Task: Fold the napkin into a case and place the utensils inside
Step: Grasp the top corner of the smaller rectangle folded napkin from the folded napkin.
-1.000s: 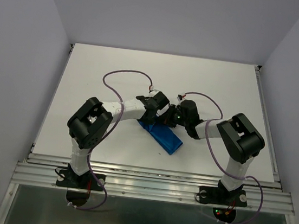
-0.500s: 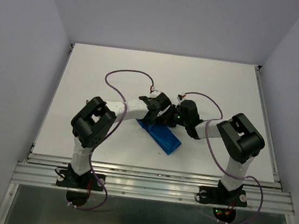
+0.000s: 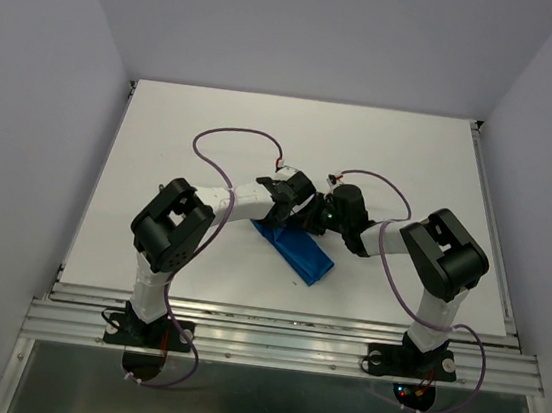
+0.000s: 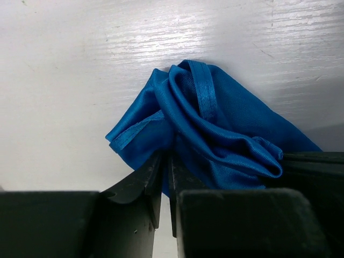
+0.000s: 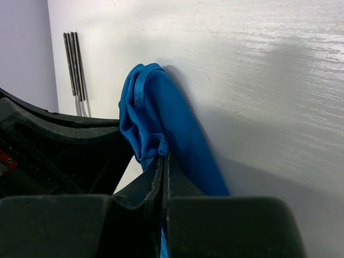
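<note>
From above, both arms meet mid-table (image 3: pixel 216 119) over the napkin (image 3: pixel 300 253), a narrow blue strip lying slantwise. The left gripper (image 3: pixel 295 212) and right gripper (image 3: pixel 317 220) sit at its far end.

In the left wrist view, the jaws are almost together, with a bunched fold in the slit. This looks like a pinch.

In the right wrist view, the jaws are clenched on a cloth edge, and the utensils (image 5: pixel 74 70) lie apart. Folding seems to be underway. Next, both grips should carry the end over evenly without dragging the strip.
</note>
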Controlling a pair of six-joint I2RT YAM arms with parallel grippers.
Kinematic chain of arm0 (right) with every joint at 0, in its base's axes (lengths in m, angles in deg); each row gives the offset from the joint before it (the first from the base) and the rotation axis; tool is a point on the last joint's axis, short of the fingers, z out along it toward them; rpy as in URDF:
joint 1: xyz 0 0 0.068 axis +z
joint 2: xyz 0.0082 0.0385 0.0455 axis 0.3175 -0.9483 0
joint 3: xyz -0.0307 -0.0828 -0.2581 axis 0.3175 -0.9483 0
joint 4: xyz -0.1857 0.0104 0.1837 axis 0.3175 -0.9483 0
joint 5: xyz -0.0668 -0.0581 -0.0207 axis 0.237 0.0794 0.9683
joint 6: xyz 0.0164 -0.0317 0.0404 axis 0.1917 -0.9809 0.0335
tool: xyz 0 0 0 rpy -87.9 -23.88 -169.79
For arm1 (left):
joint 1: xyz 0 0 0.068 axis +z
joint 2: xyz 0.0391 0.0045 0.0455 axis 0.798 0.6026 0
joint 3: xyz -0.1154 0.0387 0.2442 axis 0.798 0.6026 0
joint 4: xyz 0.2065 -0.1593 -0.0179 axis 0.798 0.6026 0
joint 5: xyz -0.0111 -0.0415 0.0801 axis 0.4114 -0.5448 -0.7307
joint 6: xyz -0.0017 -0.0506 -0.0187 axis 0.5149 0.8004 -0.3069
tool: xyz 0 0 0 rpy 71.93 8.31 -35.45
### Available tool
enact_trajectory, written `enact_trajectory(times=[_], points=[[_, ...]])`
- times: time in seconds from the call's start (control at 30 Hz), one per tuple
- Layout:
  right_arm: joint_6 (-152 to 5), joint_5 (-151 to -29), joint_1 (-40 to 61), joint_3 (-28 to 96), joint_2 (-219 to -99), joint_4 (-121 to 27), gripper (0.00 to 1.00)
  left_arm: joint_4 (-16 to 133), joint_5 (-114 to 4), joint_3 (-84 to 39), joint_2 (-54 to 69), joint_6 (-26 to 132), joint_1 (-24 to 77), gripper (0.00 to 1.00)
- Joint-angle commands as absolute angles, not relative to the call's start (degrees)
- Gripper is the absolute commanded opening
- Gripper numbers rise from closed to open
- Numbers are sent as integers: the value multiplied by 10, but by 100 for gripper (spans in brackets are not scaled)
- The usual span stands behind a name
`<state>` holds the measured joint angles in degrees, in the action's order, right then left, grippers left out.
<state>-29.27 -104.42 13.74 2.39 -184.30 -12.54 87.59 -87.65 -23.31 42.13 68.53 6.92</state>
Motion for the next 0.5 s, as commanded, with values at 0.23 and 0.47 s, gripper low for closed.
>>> enact_trajectory(times=[0.23, 0.47], points=[[-302, -1052, 135, 34, -1837, -112, 1, 901, -912, -252, 412, 689, 69, 29], [-303, -1052, 135, 32, -1836, -112, 1, 903, -919, -253, 416, 694, 69, 21]])
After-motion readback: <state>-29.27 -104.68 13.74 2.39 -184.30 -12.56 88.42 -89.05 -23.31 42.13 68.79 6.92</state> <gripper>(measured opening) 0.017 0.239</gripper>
